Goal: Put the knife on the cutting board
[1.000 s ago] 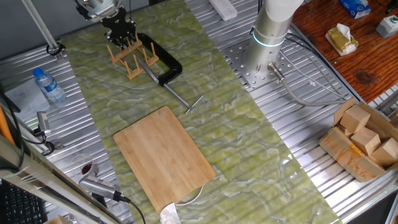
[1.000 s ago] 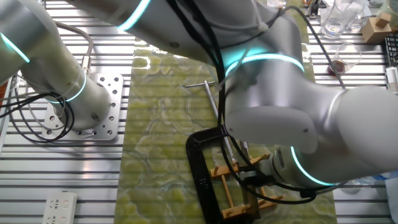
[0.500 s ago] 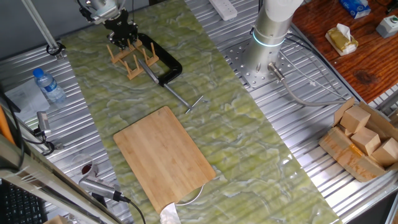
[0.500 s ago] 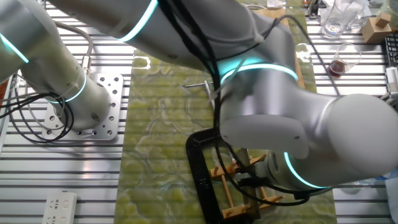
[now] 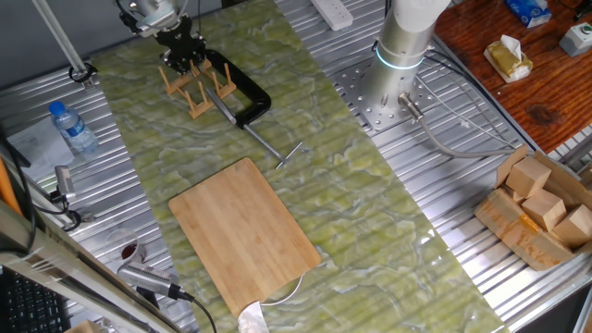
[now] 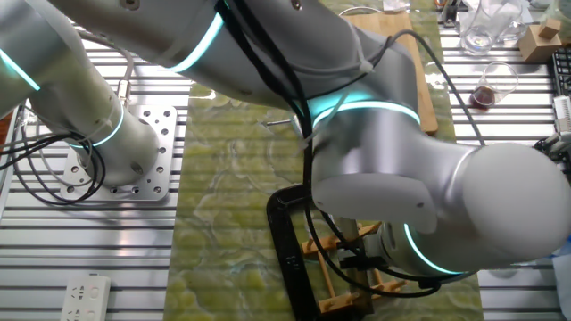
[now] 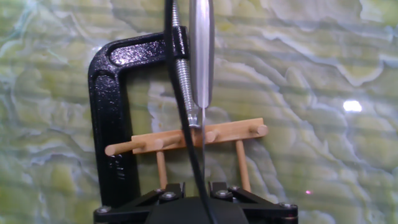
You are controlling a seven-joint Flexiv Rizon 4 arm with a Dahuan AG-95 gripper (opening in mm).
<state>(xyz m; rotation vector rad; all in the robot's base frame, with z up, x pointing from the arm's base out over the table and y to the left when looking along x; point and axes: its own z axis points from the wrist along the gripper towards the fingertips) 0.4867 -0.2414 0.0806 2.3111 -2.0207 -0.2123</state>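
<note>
The knife (image 7: 201, 50) stands on edge in a small wooden peg rack (image 7: 186, 140). I see it edge-on in the hand view, its silver handle pointing away and the thin blade running down toward me. My gripper (image 7: 194, 190) is right above the rack, its fingers (image 7: 169, 191) a narrow gap apart on either side of the blade line. In one fixed view the knife's handle shows beside the gripper (image 5: 182, 55) above the rack (image 5: 194, 85). The bamboo cutting board (image 5: 245, 231) lies bare, well in front of the rack.
A black C-clamp (image 5: 239, 92) with a steel screw rod lies against the rack, and it shows in the hand view (image 7: 109, 124). A water bottle (image 5: 72, 128) stands at the left. The arm's base (image 5: 402, 55) and cardboard boxes (image 5: 541, 208) are at the right.
The gripper has crept slightly down toward the rack. In the other fixed view the arm covers less of the board. The knife, rack and board have not moved.
</note>
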